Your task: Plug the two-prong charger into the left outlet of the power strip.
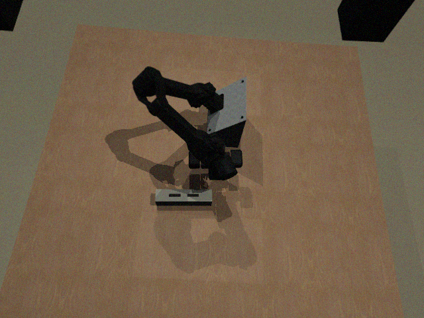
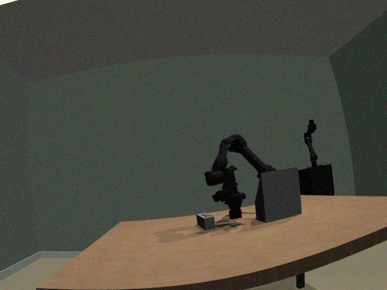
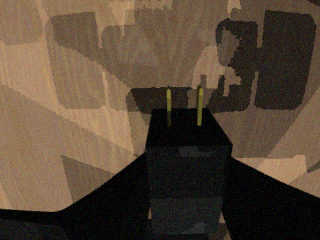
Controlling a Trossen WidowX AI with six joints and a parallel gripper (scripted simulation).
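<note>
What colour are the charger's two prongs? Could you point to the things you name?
Yellow, seen best in the wrist view: the prongs (image 3: 200, 107).

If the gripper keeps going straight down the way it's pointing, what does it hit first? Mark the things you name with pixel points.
Probably the table (image 1: 308, 222) (image 2: 187, 258) (image 3: 25, 125), met by the prongs (image 3: 200, 107) of the charger (image 3: 189, 175) in the gripper (image 3: 180, 158). The power strip (image 1: 185, 203) (image 2: 205, 221) looks off to one side, though depth is hard to judge.

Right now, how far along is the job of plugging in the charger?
Picked up: the charger is clamped in the gripper's jaws, held above the table.
In hand: its two brass-coloured prongs are bare, outside any outlet.
Left: apparently, line up over the power strip's left outlet, push straight in, then release.
</note>
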